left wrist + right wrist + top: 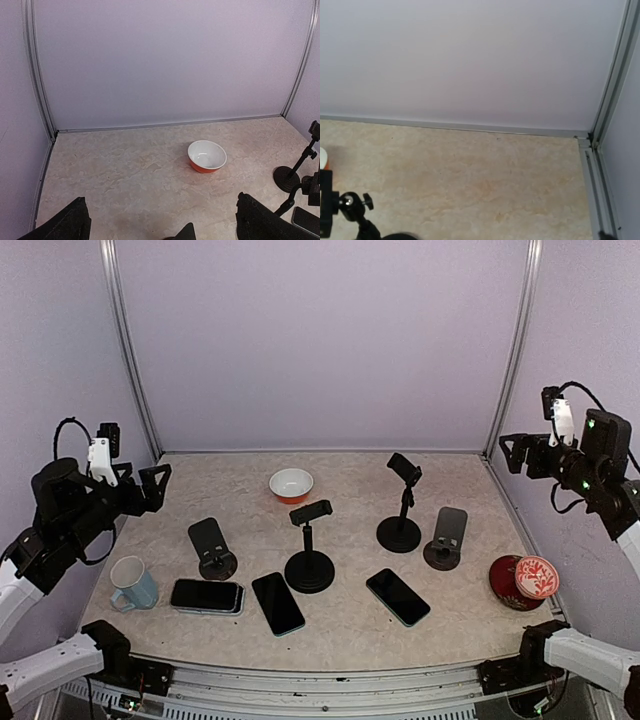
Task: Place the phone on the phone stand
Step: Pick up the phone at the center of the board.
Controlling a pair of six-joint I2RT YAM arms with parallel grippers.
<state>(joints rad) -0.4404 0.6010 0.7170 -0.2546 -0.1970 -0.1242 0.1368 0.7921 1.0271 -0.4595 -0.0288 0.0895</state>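
Note:
Three dark phones lie flat near the front of the table: one on the left point(205, 595), one in the middle point(277, 603), one on the right point(397, 596). Several black phone stands are behind them: a low plate stand point(213, 547), a pole stand point(309, 552), a taller pole stand point(401, 505) and a grey-faced plate stand point(446, 538). My left gripper point(155, 488) hangs open, high above the table's left edge, holding nothing. My right gripper point(512, 452) is open and empty, high over the right edge. The left wrist view shows its own fingertips point(261, 222) spread wide apart.
An orange bowl point(291, 484) with a white inside stands at the back centre, also in the left wrist view point(206, 156). A light-blue mug point(133, 583) sits front left. A red patterned bowl point(536, 576) on a dark red plate is front right. Purple walls enclose the table.

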